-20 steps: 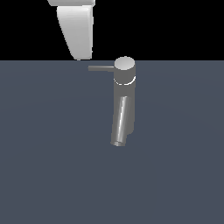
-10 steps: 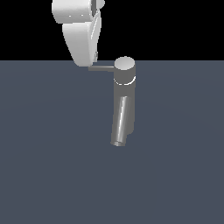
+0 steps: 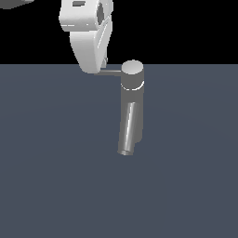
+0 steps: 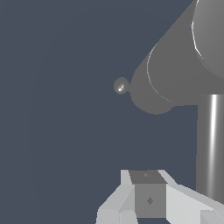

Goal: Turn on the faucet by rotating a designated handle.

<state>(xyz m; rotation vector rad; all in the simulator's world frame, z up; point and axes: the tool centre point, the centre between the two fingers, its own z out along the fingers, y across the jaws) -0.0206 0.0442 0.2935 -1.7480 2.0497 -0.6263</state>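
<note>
Exterior view: the faucet [image 3: 131, 109] is standing on the grey floor [image 3: 186, 186], its handle [image 3: 109, 72] (a thin rod) sticking out sideways. The gripper [image 3: 98, 69] is hanging over the rod's tip; I cannot tell if its fingers are apart.

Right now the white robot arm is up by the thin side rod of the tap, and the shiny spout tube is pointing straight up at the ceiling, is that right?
Not quite. The spout slants downward from the faucet, with its open end low, as the exterior view shows. The rest holds: the white gripper is by the thin handle.
</note>
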